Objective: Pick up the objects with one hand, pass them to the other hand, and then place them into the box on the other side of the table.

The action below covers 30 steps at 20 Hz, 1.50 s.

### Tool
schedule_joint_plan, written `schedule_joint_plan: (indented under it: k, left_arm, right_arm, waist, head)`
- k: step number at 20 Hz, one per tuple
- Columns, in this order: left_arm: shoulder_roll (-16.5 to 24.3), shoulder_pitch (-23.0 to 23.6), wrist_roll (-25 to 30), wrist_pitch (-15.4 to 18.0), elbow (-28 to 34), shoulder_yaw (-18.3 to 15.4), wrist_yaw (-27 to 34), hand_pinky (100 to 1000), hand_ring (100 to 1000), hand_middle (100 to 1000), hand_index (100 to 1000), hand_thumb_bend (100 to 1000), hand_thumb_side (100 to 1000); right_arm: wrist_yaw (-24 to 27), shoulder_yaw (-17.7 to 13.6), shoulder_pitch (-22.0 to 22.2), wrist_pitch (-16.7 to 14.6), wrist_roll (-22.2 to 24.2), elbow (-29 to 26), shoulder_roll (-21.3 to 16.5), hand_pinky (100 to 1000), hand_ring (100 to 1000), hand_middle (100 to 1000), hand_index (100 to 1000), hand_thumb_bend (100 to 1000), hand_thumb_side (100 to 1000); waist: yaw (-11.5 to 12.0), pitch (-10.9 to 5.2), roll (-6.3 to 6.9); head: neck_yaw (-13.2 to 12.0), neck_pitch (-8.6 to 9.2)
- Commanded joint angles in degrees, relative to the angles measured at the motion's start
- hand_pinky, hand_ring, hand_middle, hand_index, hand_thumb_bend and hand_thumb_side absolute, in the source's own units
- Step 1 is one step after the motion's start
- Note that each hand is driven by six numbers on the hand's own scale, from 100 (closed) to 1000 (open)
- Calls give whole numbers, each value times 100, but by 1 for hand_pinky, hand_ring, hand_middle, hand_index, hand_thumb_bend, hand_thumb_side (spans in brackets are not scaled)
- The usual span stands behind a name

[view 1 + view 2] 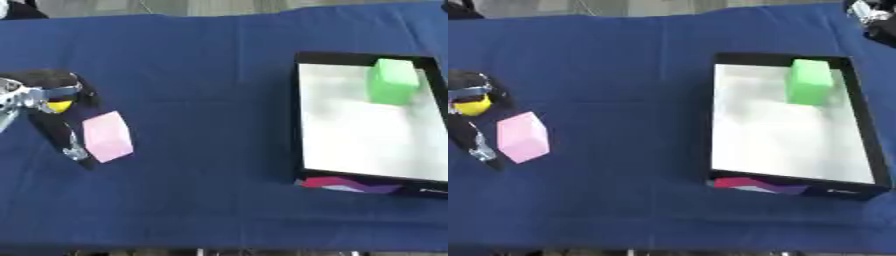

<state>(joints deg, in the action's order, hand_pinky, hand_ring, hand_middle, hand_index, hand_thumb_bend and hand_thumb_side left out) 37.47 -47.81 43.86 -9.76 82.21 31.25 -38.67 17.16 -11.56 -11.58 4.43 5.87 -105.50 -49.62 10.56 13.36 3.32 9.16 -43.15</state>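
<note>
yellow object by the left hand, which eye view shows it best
The right eye view: the yellow object shows as a rounded shape tucked in the left hand. In the left eye view only a small yellow patch peeks out behind the hand's dark and silver parts.

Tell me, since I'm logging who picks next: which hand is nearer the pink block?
Left. The left hand is right beside the pink block, its fingers along the block's left side. The right hand is far off at the table's far right corner.
</note>
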Motion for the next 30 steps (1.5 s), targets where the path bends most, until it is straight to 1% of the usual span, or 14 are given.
schedule_joint_plan:
  k: [1,5,11,14,18,24,25,26,30]
  left_arm:
    - [45,-48,-7,-158,-33,-101,72,776,776,667,763,999,412]
    - [-8,-4,-51,-285,-142,-101,72,775,774,664,757,997,419]
    - [-54,15,-84,-335,-211,-79,-24,770,771,657,734,986,403]
    - [-67,28,-100,-322,-229,-70,-78,764,767,651,702,938,335]
    - [-112,43,-184,-332,-298,-94,-141,757,759,641,680,892,304]
    - [-221,28,-289,-331,-373,-48,-242,752,755,636,645,856,265]
    - [-234,22,-296,-328,-385,-44,-267,751,754,634,640,841,255]
    - [-248,18,-316,-332,-395,-44,-291,749,752,631,630,807,227]
    - [-301,16,-400,-359,-426,-34,-330,746,747,622,603,744,179]
  right_arm:
    - [-36,-86,-42,-14,7,-28,-129,892,931,736,971,100,385]
    - [-42,-87,-50,1,17,-4,-124,894,932,736,973,100,390]
    - [-58,-89,-58,2,36,18,-125,895,933,736,973,100,391]
    - [-71,-94,-51,7,41,33,-110,895,934,736,973,100,394]
    - [-111,-100,-33,10,51,50,-87,896,934,735,973,100,397]
    - [-172,-103,-18,8,78,78,-56,897,934,735,974,100,401]
    - [-179,-106,-15,9,79,82,-53,897,934,735,974,100,402]
    - [-183,-107,-13,10,82,83,-50,897,934,736,974,100,402]
    - [-198,-102,-17,10,93,87,-44,898,934,736,974,100,402]
  waist:
    - [-14,9,-35]
    - [-21,13,-19]
    - [-27,12,-5]
    - [-29,13,-4]
    - [-25,18,-6]
    - [-28,22,-8]
    - [-27,22,-6]
    - [-29,22,-4]
    - [-40,22,-1]
  head:
    - [22,57]
    - [70,62]
    - [42,56]
    - [3,61]
    - [-32,59]
    - [-65,37]
    - [-75,38]
    - [-83,39]
    - [-105,33]
